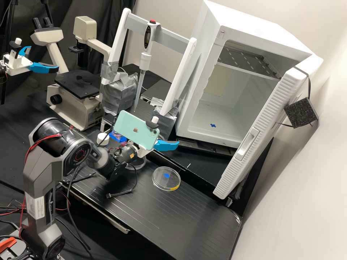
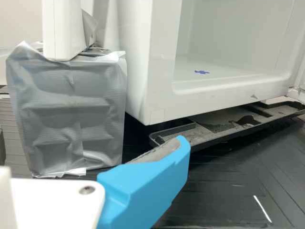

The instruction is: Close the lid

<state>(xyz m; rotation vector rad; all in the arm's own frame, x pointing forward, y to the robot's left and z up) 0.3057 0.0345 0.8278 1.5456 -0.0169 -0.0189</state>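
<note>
On the table, a clear round dish lies flat. Just past it, the pincer hangs above the table; it's wide open. Farther back, the white cabinet's ribbed door stands open, with 1 blue mark inside.
</note>
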